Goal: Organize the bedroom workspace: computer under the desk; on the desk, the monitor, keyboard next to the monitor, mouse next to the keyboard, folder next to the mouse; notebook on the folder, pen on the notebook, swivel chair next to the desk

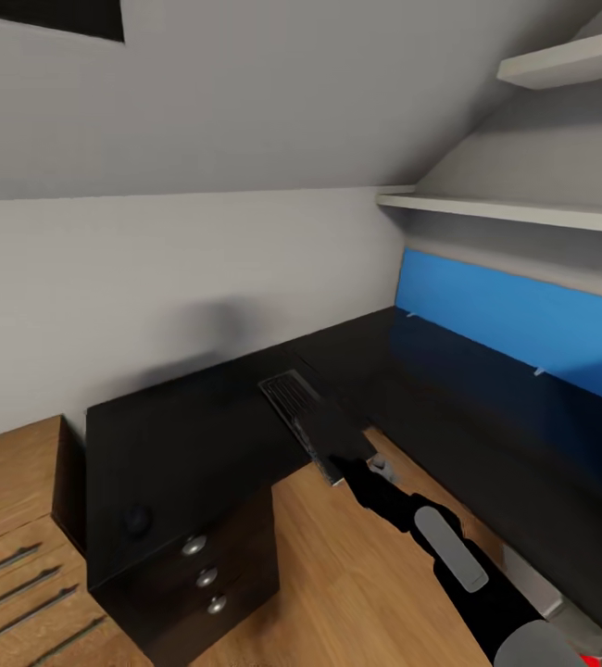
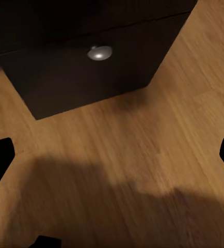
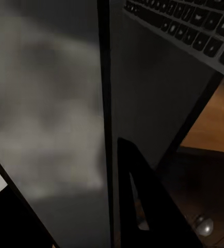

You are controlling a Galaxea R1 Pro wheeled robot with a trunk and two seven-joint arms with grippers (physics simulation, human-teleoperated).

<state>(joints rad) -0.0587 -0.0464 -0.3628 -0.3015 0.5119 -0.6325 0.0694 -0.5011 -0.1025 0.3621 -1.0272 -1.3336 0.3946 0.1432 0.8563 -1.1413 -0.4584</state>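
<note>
Right now I am on the step of placing a flat dark folder or notebook. My right gripper (image 1: pixel 349 474) is clamped on the near end of this thin piece, one finger (image 3: pixel 143 206) below its edge as the right wrist view shows. The keyboard lies apart from it at the corner of the glossy black desk (image 1: pixel 181 435), while the held piece juts out past the edge above the wood floor (image 1: pixel 357 565). My left gripper (image 2: pixel 112 155) hangs low, fingers spread wide and holding nothing, pointed at the floor in front of a black drawer unit (image 2: pixel 86 77).

As I judge it, the next move calls for bringing the folder or notebook over clear desk top so that it rests fully there, and only then letting go; released here, it could tip off the edge. I see no screen on the desk.

Counting: one keyboard, one folder or notebook, one desk, three round drawer knobs (image 1: pixel 194 546) on the drawer front in the head view, two pale wall shelves (image 1: pixel 523 211), and one blue panel (image 1: pixel 523 320) along the back of the side run.
</note>
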